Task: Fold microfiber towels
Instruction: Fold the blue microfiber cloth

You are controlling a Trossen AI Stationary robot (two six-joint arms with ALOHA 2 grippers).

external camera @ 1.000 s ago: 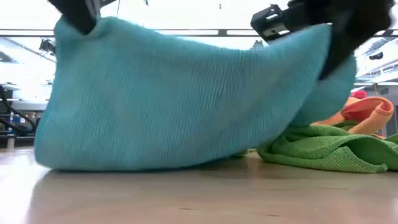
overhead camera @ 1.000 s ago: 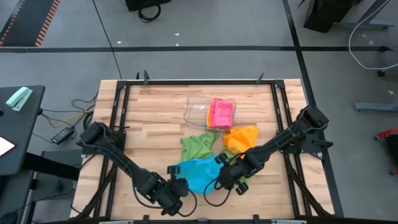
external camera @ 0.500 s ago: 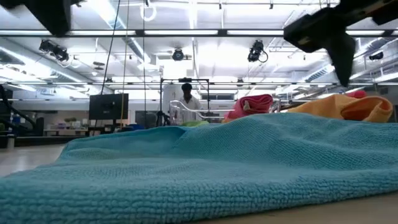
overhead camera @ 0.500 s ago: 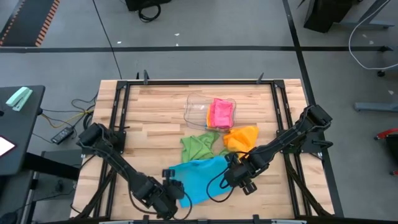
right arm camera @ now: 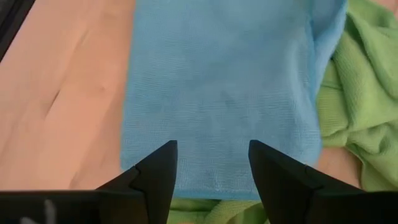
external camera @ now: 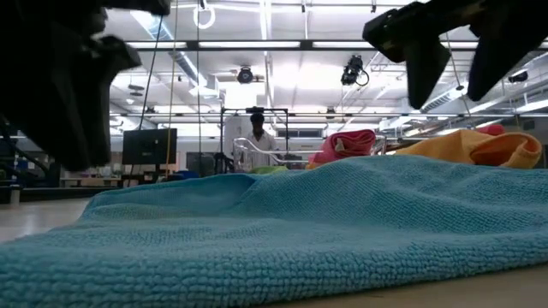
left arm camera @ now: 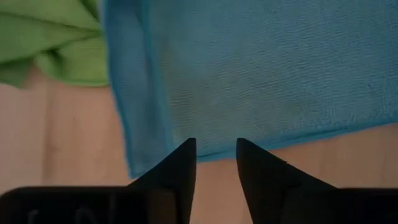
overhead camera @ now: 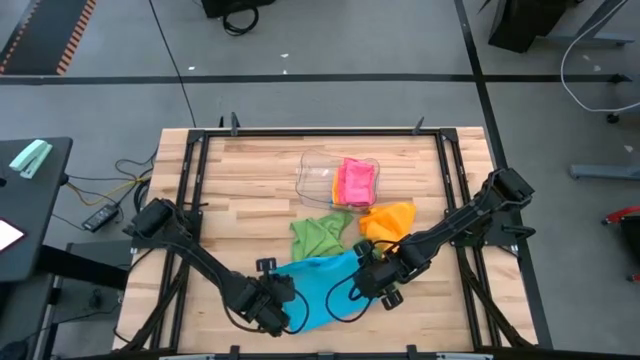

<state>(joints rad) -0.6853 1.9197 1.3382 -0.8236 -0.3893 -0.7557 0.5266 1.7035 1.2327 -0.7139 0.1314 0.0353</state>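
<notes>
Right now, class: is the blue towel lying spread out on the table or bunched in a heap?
Spread out. The blue towel lies flat on the table, its straight edges showing in both wrist views; neither gripper holds it.

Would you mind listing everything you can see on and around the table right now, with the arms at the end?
blue towel: one, blue, spread flat at the table's near edge between both claws.
green towel: one, green, crumpled just behind the blue towel, touching it.
orange towel: two, orange, one bunched to the right of the green towel, one folded under the pink towel in the tray.
pink towel: one, pink, folded inside the tray.
clear tray: one, transparent, at the table's middle toward the far side.
table: one, light wood in a black frame.
person: one, standing far back in the room.
left claw: one, dark, open, above the blue towel's left edge, by its far left corner, holding nothing.
right claw: one, dark, open, above the blue towel's right edge, holding nothing.
</notes>
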